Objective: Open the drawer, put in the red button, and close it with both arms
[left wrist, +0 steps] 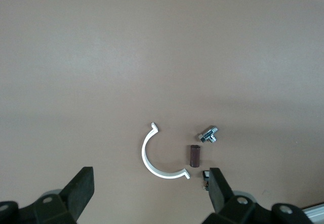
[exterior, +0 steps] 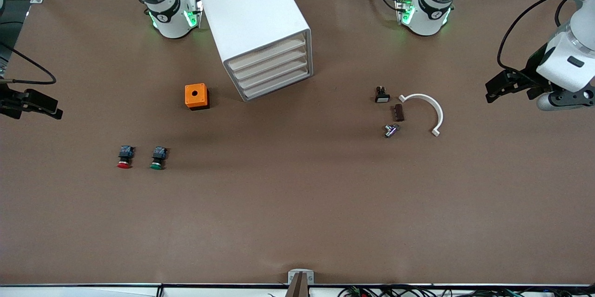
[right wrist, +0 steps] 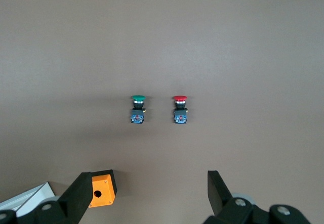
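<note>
The red button [exterior: 124, 157] lies on the table toward the right arm's end, cap toward the front camera, beside a like green button [exterior: 158, 158]. In the right wrist view the red button [right wrist: 179, 109] and the green button [right wrist: 137, 109] lie well apart from my right gripper [right wrist: 149, 191], which is open and empty. The white cabinet [exterior: 253, 18] stands between the arms' bases, all its drawers [exterior: 274, 71] shut. My right gripper [exterior: 56, 107] hangs at its end of the table. My left gripper [exterior: 490, 92] hangs open at the other end, also empty [left wrist: 150, 188].
An orange box [exterior: 196, 96] with a hole on top sits beside the cabinet. Toward the left arm's end lie a white curved clip [exterior: 425, 111], a brown piece [exterior: 398, 112], a metal fitting [exterior: 391, 130] and a small switch [exterior: 382, 95].
</note>
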### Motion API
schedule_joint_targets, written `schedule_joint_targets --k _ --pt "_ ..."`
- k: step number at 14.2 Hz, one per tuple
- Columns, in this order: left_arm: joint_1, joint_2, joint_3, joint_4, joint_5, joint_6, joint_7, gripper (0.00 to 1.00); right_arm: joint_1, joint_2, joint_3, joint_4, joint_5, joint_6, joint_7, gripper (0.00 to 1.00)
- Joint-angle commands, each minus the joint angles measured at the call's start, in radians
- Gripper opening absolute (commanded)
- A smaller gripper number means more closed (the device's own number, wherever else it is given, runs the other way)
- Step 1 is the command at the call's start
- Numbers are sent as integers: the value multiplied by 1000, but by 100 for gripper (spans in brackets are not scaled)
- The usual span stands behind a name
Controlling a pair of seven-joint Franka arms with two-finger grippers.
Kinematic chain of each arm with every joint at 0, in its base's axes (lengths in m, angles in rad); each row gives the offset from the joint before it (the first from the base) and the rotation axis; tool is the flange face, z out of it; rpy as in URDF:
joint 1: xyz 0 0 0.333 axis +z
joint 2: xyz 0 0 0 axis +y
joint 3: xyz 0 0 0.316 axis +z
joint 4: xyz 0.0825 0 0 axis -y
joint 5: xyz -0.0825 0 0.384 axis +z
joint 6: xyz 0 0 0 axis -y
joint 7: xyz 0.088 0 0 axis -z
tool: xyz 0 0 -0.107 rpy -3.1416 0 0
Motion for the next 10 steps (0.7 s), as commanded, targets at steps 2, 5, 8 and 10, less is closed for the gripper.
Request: schedule_joint_targets --k 2,5,8,10 --pt "7 13 0 28 -28 -10 33 100 -11 5 13 16 -17 -6 -5 100" --pt "-1 16 -1 23 -49 -11 30 100 -9 5 13 16 -19 -4 -5 100" --pt "2 22 -3 13 -57 -25 40 100 -11 5 13 16 -20 -4 -5 100" --pt "-7 49 -10 13 -59 -81 40 100 -11 5 13 16 -20 -4 -5 100"
